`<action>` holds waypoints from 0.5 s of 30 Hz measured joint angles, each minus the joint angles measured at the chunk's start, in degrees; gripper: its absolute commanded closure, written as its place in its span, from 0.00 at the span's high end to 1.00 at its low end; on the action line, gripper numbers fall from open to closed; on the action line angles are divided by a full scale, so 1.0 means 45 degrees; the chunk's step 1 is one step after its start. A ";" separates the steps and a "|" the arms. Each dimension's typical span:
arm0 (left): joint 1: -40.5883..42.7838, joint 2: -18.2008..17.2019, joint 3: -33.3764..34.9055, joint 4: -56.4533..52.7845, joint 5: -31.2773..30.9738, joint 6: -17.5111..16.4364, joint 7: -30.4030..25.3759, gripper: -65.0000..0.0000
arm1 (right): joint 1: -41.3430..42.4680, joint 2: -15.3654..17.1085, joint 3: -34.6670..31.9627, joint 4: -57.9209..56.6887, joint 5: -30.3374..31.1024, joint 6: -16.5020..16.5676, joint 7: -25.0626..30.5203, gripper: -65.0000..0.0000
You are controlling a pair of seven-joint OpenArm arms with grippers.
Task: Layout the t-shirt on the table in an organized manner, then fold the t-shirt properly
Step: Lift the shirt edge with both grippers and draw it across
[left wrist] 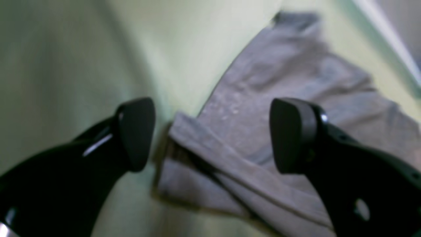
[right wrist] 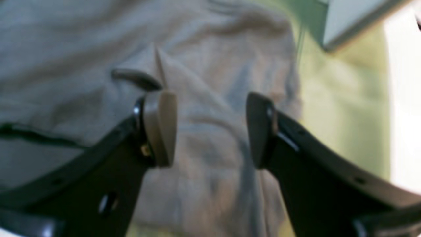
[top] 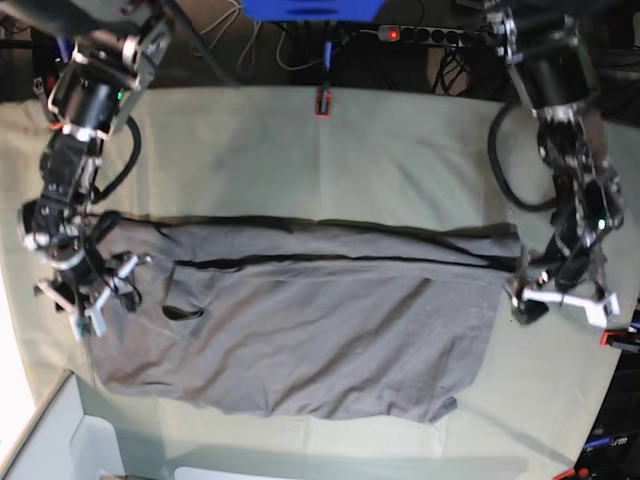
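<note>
The grey t-shirt lies spread lengthwise across the middle of the table, with a folded band along its far edge. My left gripper hovers at the shirt's right end. In the left wrist view the left gripper is open, and a folded corner of the t-shirt lies below the gap, gripped by neither finger. My right gripper is over the shirt's left end. The right wrist view shows the right gripper open above the rumpled t-shirt, holding nothing.
A red-orange clamp sits on the far table edge and another clamp at the right edge. A white box stands at the near left corner. Cables and a power strip run behind the table.
</note>
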 measured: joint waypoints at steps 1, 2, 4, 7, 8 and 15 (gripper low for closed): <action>0.0335 0.0029 -0.0024 0.0112 0.0029 0.0087 0.0000 0.81 | -0.0272 -0.0117 -0.0005 0.0321 -0.0024 0.0005 -0.0073 0.52; 0.0729 0.0170 -0.0112 0.0214 0.0053 0.0053 0.0092 0.81 | -0.0617 -0.0311 0.0000 0.0690 -0.0034 0.0010 -0.0044 0.52; 0.1277 0.0423 -0.0151 0.0170 0.0063 0.0097 0.0107 0.81 | -0.1117 -0.0520 -0.0058 0.1122 0.0087 0.0015 0.0019 0.52; 0.1520 0.0515 -0.0131 -0.0325 0.0053 0.0010 0.0117 0.81 | -0.1875 -0.0733 -0.0044 0.1545 0.0121 0.0005 0.0087 0.52; 0.1457 0.0520 -0.0131 -0.0568 0.0053 0.0010 -0.0029 0.81 | -0.2035 -0.0733 -0.0024 0.1549 0.0102 0.0010 -0.0024 0.52; 0.1088 0.0510 -0.0019 -0.1919 0.0126 0.0083 -0.1039 0.81 | -0.2433 -0.0758 -0.0039 0.1545 0.0068 0.0000 0.0102 0.52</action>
